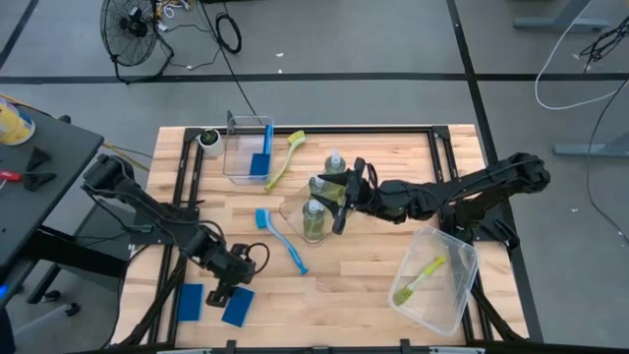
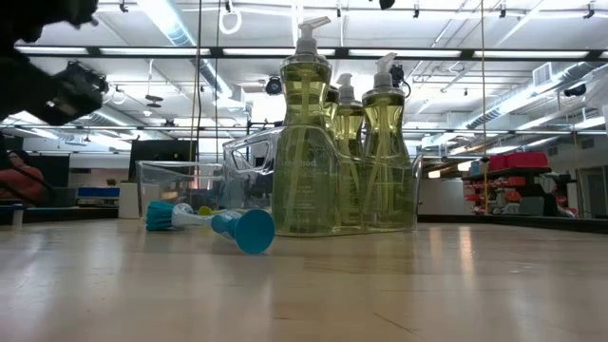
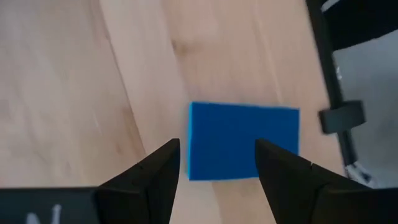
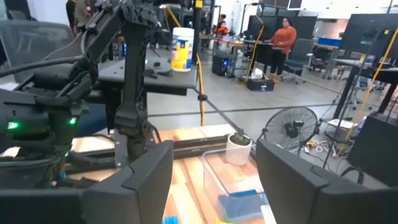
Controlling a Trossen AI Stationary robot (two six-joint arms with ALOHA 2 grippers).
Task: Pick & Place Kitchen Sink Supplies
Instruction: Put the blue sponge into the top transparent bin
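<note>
Sponge point(image 3: 242, 140) lies flat under the left pincer point(image 3: 217, 163), released above it; right pincer point(image 1: 339, 202), released, hovers beside the bottles point(image 1: 314, 218).

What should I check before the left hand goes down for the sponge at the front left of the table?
1. Left hand open: ok, fingers apart and empty.
2. Hand lined up with the blue sponge: ok, in the wrist view it sits between the fingers.
3. Sponge flat on the table: ok.
4. Space from the second blue sponge: ok, a clear strip of table lies between it and the target.
5. Right hand out of the way: ok, it is at the bottles mid-table, open, holding nothing visible.
6. Drop bin free: cannot tell, the far clear bin already holds a sponge.
</note>
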